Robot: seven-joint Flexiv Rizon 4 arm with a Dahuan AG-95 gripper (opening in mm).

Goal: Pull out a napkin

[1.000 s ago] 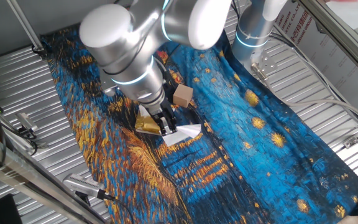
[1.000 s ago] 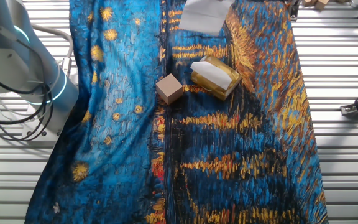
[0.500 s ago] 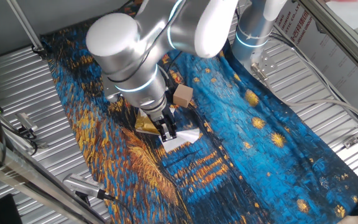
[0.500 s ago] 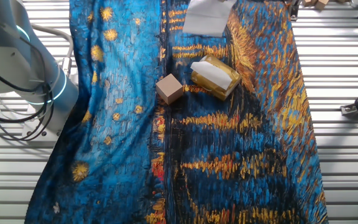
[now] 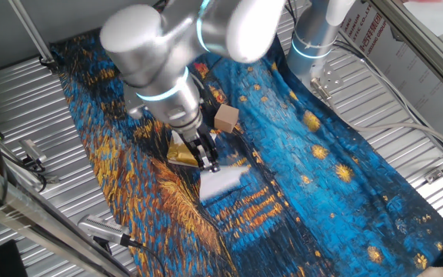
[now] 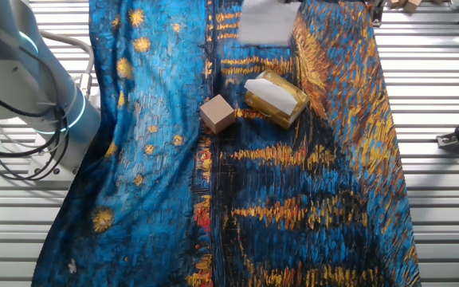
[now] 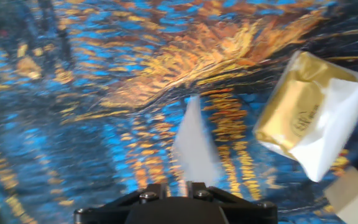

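The napkin [image 5: 221, 185] is a thin white sheet, blurred, just below and right of my gripper [image 5: 208, 161] over the painted cloth. In the hand view the napkin [image 7: 194, 143] stretches away from my fingers [image 7: 174, 183], and a narrow gap with cloth showing through separates the jaws. In the other fixed view the napkin [image 6: 265, 22] shows at the top edge, and the gripper is out of frame there. The gold packet [image 5: 181, 154] with a white tissue top lies just left of my gripper; it also shows in the other fixed view [image 6: 276, 97] and the hand view [image 7: 297, 115].
A small tan cube [image 5: 226, 118] sits on the cloth beside the packet, and shows in the other fixed view [image 6: 217, 113] and at the hand view's lower right [image 7: 353, 193]. The cloth [image 5: 321, 154] covers a ribbed metal table [image 5: 29, 100]. The arm's base [image 6: 22, 88] stands at the upper right.
The napkin has dropped a little lower and away from my fingertips and is now blurred. My hand has shifted slightly down and left. Packet and cube have not moved.
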